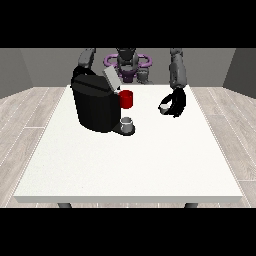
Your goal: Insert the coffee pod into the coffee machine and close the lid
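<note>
the white counter [125,165] fills the middle of the front view, with wood-patterned floor on both sides and grey walls behind.

toward the counter's left half stands the black coffee machine [96,105], a bulky rounded body. its lid [111,78], a light grey flap, is raised and tilts up and back from the top of the machine, so the machine is open. just right of the machine's upper front sits a red cup-like part [126,99], touching the machine's body. below it, on the machine's low front tray, stands a small grey cup [127,123].

the arm at the view's left comes down behind the machine; its grey upper section near the shoulder and part of the black hand show, and the rest of the hand at the view's left is hidden behind the machine, so i cannot tell whether it is open or closed.

the robot's torso [128,62] is at the far edge of the counter, dark with purple rings at the shoulders.

the arm at the view's right hangs down from the shoulder, grey above and black below, bending inward at the wrist. the hand at the view's right [176,104] is just above the counter, well apart from the machine. its fingers curl round the coffee pod [164,107], a small pale round thing that shows at the hand's inner side, facing the machine. the pod is off the counter, in the hand's grasp.
</note>
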Motion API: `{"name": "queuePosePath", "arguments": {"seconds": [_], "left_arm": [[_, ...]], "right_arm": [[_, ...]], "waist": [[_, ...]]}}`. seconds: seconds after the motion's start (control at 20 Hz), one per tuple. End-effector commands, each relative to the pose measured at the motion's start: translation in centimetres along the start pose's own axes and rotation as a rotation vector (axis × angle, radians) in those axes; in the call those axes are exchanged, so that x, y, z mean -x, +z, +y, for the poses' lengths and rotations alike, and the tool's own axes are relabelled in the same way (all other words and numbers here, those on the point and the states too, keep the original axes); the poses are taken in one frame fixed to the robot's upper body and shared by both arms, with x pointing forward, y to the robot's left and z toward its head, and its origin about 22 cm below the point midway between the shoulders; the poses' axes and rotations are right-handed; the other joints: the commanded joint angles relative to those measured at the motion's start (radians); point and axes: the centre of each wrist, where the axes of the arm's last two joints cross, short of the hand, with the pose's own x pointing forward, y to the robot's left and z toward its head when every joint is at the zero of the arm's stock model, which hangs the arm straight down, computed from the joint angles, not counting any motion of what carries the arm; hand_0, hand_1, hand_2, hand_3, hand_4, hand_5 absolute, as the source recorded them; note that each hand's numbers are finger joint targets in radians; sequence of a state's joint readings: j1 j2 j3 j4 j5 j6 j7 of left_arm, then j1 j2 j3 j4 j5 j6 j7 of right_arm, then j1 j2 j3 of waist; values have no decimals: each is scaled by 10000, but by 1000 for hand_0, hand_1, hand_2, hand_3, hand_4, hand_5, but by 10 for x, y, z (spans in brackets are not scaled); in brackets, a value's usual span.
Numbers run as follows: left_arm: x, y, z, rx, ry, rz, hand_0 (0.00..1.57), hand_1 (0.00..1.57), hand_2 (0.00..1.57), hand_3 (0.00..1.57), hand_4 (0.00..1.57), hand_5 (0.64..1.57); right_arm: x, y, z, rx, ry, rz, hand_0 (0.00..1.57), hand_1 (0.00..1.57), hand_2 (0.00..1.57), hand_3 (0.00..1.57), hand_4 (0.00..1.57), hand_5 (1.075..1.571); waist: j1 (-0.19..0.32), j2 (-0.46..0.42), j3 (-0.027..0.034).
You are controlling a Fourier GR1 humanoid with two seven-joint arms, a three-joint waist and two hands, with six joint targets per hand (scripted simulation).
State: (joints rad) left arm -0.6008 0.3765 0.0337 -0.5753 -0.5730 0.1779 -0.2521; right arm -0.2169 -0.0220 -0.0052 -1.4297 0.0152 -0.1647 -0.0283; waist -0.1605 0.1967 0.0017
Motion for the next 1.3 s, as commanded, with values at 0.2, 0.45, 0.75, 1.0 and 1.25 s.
{"name": "queuePosePath", "arguments": {"seconds": [0.2,0.45,0.75,1.0,1.25], "left_arm": [[-13,-14,17,59,-809,-587,1225,1225,1358,1305,473,1571],[-31,-23,23,518,-249,-1748,1477,1477,1470,1410,632,1571],[-65,-42,64,448,-197,-2476,1289,1289,1362,1337,557,1571],[-112,-57,88,341,-221,-3165,1235,1235,1323,1291,571,1571],[-107,-57,106,542,-271,-2979,1235,1235,1323,1291,571,1571]], "right_arm": [[8,-4,-11,271,-288,-217,0,0,0,0,535,1571],[-2,-9,-14,421,-288,344,0,0,0,0,398,1571],[25,-3,-12,541,-157,549,0,0,0,0,438,1571],[27,-12,-8,220,-85,710,0,0,0,0,488,1571],[29,-8,-24,5,-172,589,0,0,0,0,456,1571]], "waist": [[57,131,-16],[131,-350,-16],[219,-456,-15],[166,-334,-15],[-36,-584,-15]]}}
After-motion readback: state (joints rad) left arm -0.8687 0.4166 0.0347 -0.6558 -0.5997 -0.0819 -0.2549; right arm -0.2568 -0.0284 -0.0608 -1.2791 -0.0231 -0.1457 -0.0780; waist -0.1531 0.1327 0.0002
